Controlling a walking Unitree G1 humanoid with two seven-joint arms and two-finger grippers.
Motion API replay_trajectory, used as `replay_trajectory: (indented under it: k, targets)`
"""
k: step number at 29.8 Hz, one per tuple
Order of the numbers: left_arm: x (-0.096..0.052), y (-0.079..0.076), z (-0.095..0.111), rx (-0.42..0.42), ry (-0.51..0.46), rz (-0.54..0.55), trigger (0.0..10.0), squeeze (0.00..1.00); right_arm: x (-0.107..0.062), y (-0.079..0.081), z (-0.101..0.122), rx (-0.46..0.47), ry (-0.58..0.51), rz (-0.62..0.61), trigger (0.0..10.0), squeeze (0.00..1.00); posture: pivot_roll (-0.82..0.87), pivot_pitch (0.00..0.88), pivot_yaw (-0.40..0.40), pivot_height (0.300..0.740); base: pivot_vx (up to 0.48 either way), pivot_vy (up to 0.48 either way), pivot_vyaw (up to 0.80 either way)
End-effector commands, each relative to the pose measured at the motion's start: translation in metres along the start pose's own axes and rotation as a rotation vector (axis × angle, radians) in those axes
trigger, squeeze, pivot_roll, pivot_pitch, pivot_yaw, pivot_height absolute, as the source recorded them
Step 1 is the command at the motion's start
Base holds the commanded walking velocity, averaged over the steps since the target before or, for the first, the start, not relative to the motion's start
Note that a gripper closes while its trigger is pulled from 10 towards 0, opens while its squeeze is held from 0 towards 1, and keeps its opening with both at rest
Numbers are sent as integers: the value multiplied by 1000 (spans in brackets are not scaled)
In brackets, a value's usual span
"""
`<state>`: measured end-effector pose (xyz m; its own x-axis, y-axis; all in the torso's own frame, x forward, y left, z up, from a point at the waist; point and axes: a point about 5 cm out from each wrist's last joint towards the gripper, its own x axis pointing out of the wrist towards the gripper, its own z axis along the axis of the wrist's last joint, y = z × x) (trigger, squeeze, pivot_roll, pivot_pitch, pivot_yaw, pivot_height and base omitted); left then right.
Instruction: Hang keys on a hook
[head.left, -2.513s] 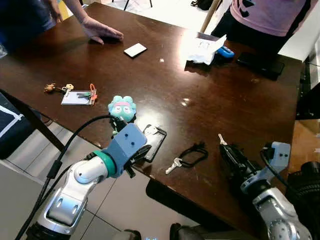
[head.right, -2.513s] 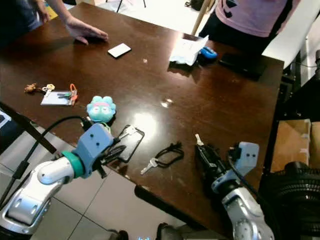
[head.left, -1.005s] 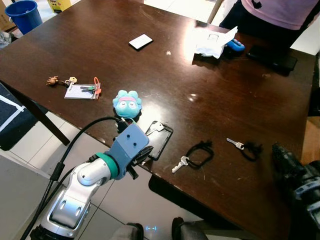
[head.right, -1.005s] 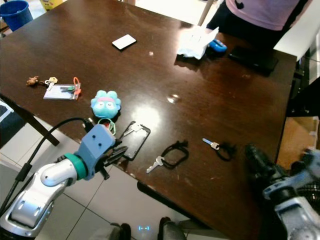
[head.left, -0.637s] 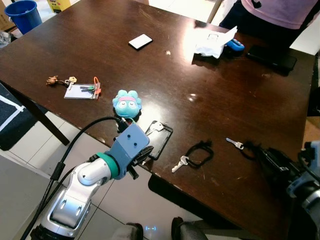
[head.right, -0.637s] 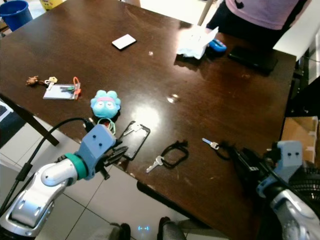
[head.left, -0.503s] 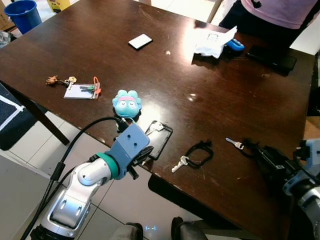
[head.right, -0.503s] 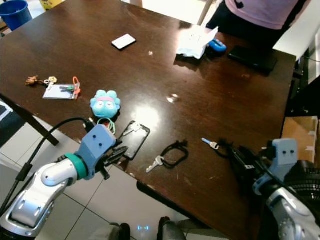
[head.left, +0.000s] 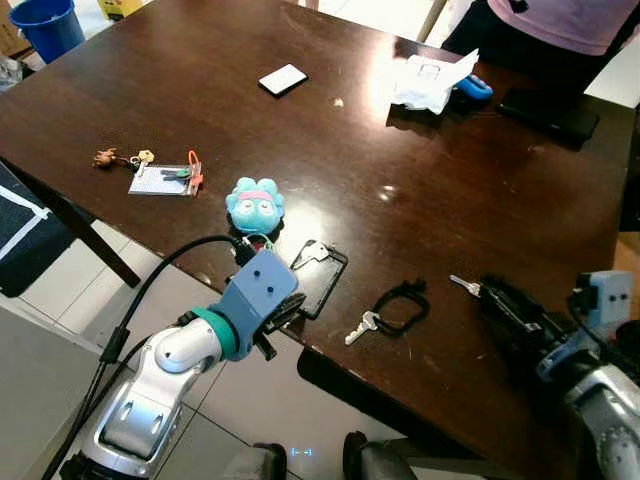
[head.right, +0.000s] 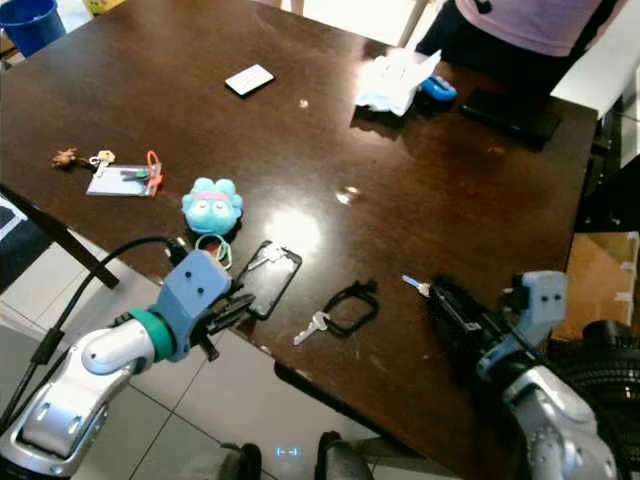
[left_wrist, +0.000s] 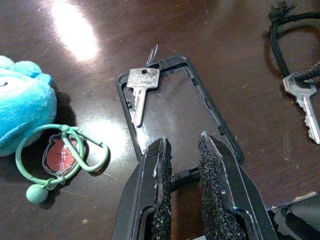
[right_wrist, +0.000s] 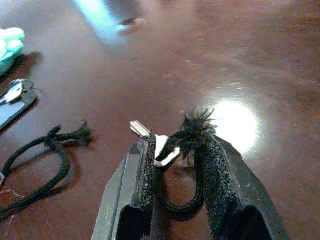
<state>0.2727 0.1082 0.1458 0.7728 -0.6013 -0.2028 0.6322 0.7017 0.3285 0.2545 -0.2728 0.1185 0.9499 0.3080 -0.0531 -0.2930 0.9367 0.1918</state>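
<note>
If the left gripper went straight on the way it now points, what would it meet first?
Most likely the black phone case, whose near rim lies just past the left gripper; a silver key rests farther along, on its far corner. The gripper's height above the case is unclear.

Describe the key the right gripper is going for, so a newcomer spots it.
On the dark wooden table, look at the near right edge, where the right gripper straddles a silver key on a black cord loop. Unlike the other corded key lying further left, this one sits between the fingers.

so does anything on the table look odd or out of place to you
Yes: a loose key lies on an empty black phone case at the table edge, just ahead of the left gripper. No hook for the keys is visible.
</note>
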Motion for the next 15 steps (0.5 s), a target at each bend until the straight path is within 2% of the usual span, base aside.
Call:
replay_trajectory:
  k: [1,5,6,7,8,15]
  targets:
    - [-2,-4,-4,-9,20,-8,10000,0,-5,3,-25,30,103,-3,10000,0,28,195,98,740,0,0,0]
    - [-4,-4,-5,-10,23,-6,10000,0,-7,4,-30,30,119,-3,9961,0,32,197,97,740,0,0,0]
    - [-4,-4,-5,-11,25,-5,10000,0,-8,5,-32,29,126,-5,2784,0,32,197,97,740,0,0,0]
    - [-4,-4,-5,-11,25,-5,10000,0,-8,5,-32,29,126,-5,2784,0,32,197,97,740,0,0,0]
    - [-4,-4,-5,-11,26,-5,10000,0,-9,5,-33,31,129,-6,0,0,29,200,98,740,0,0,0]
    - [-3,-4,-5,-11,27,-6,10000,0,-10,5,-35,38,131,-14,0,0,26,200,99,740,0,0,0]
